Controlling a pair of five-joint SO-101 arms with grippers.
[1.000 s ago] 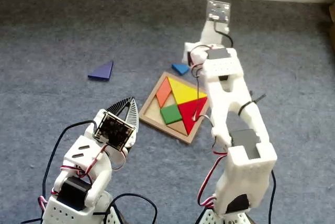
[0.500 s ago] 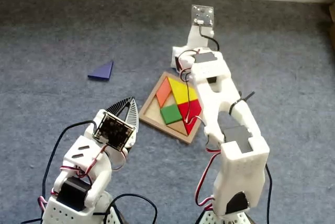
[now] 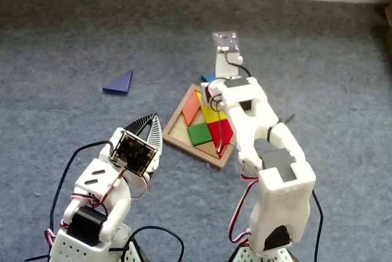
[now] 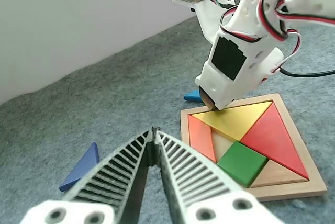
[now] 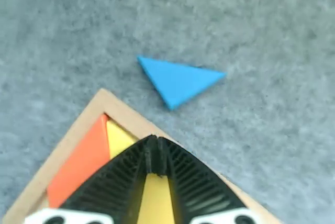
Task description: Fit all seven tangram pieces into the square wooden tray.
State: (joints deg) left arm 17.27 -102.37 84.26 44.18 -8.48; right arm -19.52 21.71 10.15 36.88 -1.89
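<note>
Right gripper: fingers pressed together with nothing between them, tip over the tray's far corner, above the yellow triangle.
Left gripper: fingers likewise together and empty, held above the carpet just beside the tray's left corner.
Tray: lies on the carpet between the two arms, turned diamond-wise in the high view with one corner to the far side.
In the tray: an orange parallelogram along the left rim, then the yellow triangle, a red triangle and a green square. Two patches of bare wood show beside the square.
Light blue triangle: on the carpet just beyond the tray's far corner, apart from the rim. Its long edge faces away from the tray and its square corner points at the rim.
Dark blue triangle: well apart to the left, lying flat with its long axis running across the table.
Hidden: in the high view the right arm covers most of the yellow triangle, part of the red one and about half of the light blue triangle. The right gripper's tips are under the arm there.
Change: over the last second the right arm has swung leftward across the tray. The left arm, the tray and the loose pieces have not moved.
</note>
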